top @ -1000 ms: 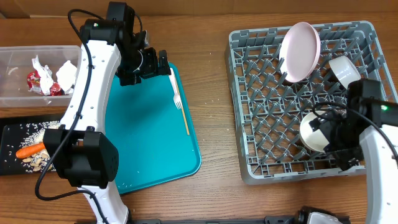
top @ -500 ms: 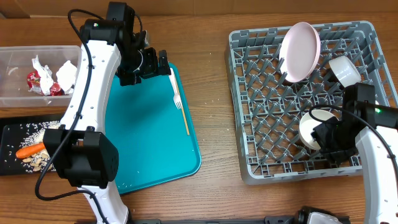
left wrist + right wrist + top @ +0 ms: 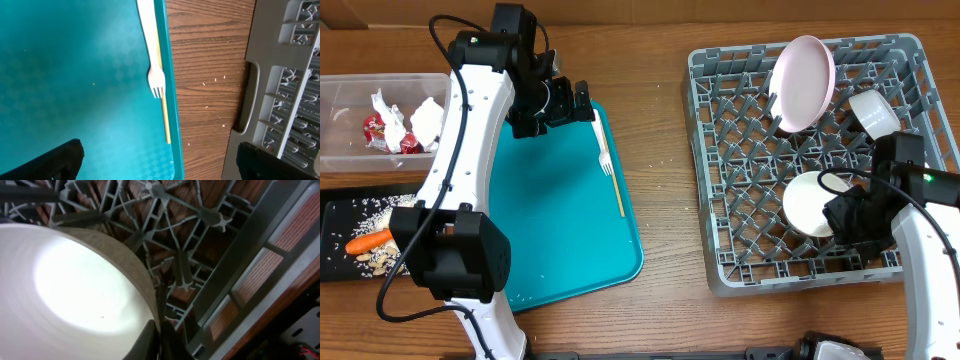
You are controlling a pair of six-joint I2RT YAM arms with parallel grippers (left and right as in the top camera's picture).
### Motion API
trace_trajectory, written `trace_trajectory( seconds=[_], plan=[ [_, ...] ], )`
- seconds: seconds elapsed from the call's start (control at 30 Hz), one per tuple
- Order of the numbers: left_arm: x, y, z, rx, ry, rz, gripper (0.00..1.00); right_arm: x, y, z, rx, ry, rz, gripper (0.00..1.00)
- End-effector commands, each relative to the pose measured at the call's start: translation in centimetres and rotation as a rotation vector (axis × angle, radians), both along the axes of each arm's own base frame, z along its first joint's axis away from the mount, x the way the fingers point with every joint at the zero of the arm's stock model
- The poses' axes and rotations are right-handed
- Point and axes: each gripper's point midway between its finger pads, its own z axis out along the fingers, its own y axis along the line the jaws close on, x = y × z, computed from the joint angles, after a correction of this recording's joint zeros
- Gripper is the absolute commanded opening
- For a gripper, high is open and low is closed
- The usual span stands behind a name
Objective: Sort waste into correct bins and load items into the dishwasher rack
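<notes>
Right pincer: closed on the rim of a white bowl, one finger inside the wall and one outside. The bowl is tipped on its side over the pegs in the near right part of the dishwasher rack, with its hollow facing left. It sits short of the rack's near wall.

Left pincer: fingers spread wide with nothing between them, poised above the far right corner of the teal serving tray.

White fork: lies on the tray close along its right edge. A thin yellow stick lies just beside the tines, against the lip.

Wooden table: a strip flecked with rice grains separates the tray's edge from the rack's left wall.

Pink plate: upright on edge at the rack's far side.

Second white bowl: near the right wall.

Clear tub: far left, holds the red wrapper and napkins.

Black tray: holds the carrot and scraps.
</notes>
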Motion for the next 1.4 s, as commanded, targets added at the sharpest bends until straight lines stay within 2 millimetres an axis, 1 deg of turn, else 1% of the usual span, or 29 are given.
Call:
trace_trajectory(
  seconds=[0.0,0.23,0.33,0.37,0.43,0.53,0.67,0.77,0.87,0.97,1.07,1.2,1.3,1.37],
  plan=[
    [-0.1,0.0,1.2,0.003,-0.031,-0.002,1.0,0.9,-0.7,1.6,-0.04,-0.062,0.001,0.04],
    [-0.2,0.0,1.2,0.004,-0.028,-0.002,1.0,3.4,-1.8,5.4,-0.107,-0.182,0.044,0.04],
    [-0.2,0.0,1.2,0.003,-0.028,-0.002,1.0,4.5,-2.1,6.7,-0.129,-0.232,0.069,0.04],
    [-0.2,0.0,1.2,0.003,-0.028,-0.002,1.0,4.6,-2.5,7.1,-0.155,-0.24,0.064,0.04],
    [-0.2,0.0,1.2,0.004,-0.027,-0.002,1.0,4.7,-3.9,7.6,-0.234,-0.236,0.047,0.04],
    [-0.3,0.0,1.2,0.003,-0.025,-0.002,1.0,4.0,-6.7,8.3,-0.395,-0.203,-0.003,0.04],
    [-0.2,0.0,1.2,0.003,-0.027,-0.002,1.0,3.7,-8.5,9.0,-0.498,-0.198,-0.084,0.04],
    [-0.2,0.0,1.2,0.003,-0.028,-0.002,1.0,3.0,-10.2,10.1,-0.628,-0.194,-0.203,0.04],
    [-0.2,0.0,1.2,0.003,-0.029,-0.002,1.0,2.8,-10.8,10.7,-0.704,-0.191,-0.245,0.04],
    [0.0,0.0,1.3,0.0,-0.036,-0.002,1.0,3.0,-11.1,10.9,-0.77,-0.175,-0.253,0.04],
    [0.2,-0.1,1.3,-0.003,-0.042,0.001,1.0,3.7,-11.2,10.7,-0.826,-0.149,-0.231,0.04],
    [0.2,-0.1,1.3,-0.003,-0.042,0.001,1.0,4.5,-11.0,9.5,-0.892,-0.062,-0.162,0.04],
    [0.2,-0.1,1.3,-0.003,-0.043,0.001,1.0,4.5,-10.9,8.3,-0.951,0.047,-0.092,0.04],
    [0.2,-0.1,1.3,-0.003,-0.043,0.001,1.0,4.5,-10.5,7.3,-0.966,0.101,-0.073,0.04]
  ],
)
